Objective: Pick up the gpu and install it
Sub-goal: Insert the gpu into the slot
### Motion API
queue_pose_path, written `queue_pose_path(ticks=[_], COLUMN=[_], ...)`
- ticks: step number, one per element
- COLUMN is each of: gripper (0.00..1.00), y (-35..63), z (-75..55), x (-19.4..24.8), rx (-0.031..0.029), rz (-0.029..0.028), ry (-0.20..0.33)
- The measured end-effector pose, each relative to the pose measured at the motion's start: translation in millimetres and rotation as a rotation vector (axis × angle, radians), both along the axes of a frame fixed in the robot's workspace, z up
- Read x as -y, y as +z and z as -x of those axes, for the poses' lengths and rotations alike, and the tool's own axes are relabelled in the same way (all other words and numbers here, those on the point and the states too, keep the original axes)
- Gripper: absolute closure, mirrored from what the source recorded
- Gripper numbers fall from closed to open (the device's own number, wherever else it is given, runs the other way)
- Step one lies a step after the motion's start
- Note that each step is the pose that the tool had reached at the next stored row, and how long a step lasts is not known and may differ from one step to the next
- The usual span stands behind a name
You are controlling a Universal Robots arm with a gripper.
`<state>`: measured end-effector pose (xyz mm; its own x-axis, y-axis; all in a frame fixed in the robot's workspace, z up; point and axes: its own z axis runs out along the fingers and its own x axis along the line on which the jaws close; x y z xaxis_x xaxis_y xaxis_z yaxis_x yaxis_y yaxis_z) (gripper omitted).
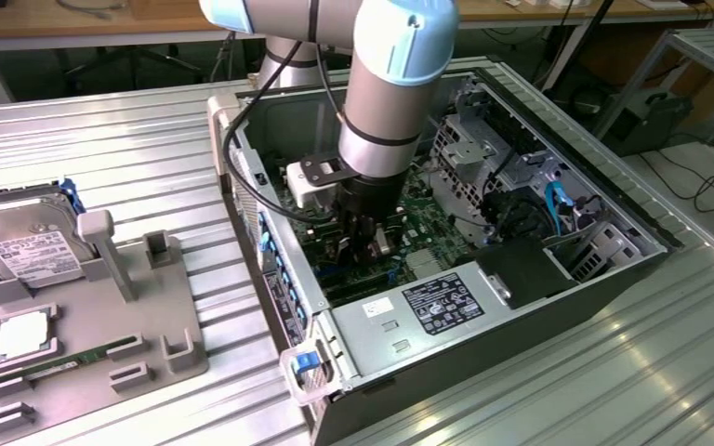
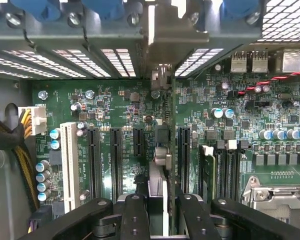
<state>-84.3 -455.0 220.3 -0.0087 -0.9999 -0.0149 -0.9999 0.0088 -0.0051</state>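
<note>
GPU (image 2: 159, 165) edge-on mid-frame, pinched at top edge by narrowed gripper (image 2: 159, 202) over motherboard (image 2: 115, 107) slots; thin, stiff, light, fragile.

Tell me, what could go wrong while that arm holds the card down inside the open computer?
1. The gpu, held edge-on in the gripper, hangs over several black slots side by side. A slight offset might press it onto the green board or into the wrong slot.
2. Its far end sits close to the case's rear grille and could catch there.
3. The arm reaches deep between the case walls and might brush the blue cables.
</note>
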Motion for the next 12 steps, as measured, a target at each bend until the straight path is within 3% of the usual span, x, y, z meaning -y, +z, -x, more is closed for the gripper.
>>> queue_pose_path(ticks=[9,11,12], gripper=[0.72,0.72,0.71], y=[-0.6,-2.1,-1.5], z=[-0.1,-0.3,-0.2], x=[-0.1,-0.7,-0.4], rx=[0.0007,0.0024,0.0014], rz=[-0.0013,-0.0056,-0.0031], ry=[0.0,0.0,0.0])
